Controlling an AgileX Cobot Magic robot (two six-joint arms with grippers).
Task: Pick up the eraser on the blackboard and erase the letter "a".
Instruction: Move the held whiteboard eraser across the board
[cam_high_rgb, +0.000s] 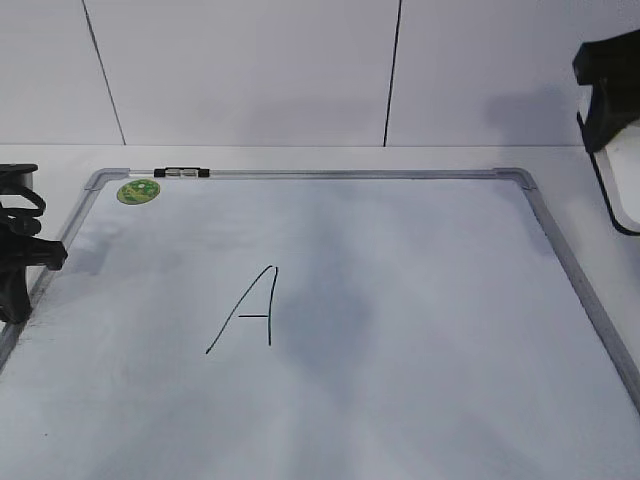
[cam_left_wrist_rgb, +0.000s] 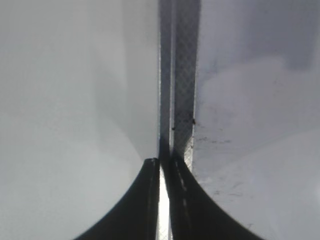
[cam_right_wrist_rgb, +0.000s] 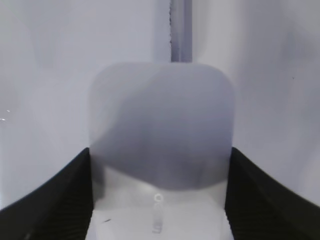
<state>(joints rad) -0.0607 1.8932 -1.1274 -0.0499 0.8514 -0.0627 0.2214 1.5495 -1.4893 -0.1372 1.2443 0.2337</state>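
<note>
The blackboard (cam_high_rgb: 350, 174) lies flat on the table, a white board in a silver-grey frame. A large capital "A" (cam_high_rgb: 250, 310) is written near its middle. No lowercase "a" shows on the board. My right gripper (cam_high_rgb: 610, 100) hangs raised above the board's right edge, shut on the white eraser (cam_high_rgb: 628, 180). In the right wrist view the eraser (cam_right_wrist_rgb: 161, 140) fills the space between the jaws (cam_right_wrist_rgb: 160, 155), small grey lettering on top. My left gripper (cam_high_rgb: 20, 250) sits at the board's left edge. In the left wrist view it (cam_left_wrist_rgb: 162, 165) is shut and empty over the frame (cam_left_wrist_rgb: 182, 75).
A round green sticker (cam_high_rgb: 138, 191) and a black-silver clip (cam_high_rgb: 182, 173) sit at the board's far left corner. A white panelled wall stands behind the table. White tabletop surrounds the board on the left and the right.
</note>
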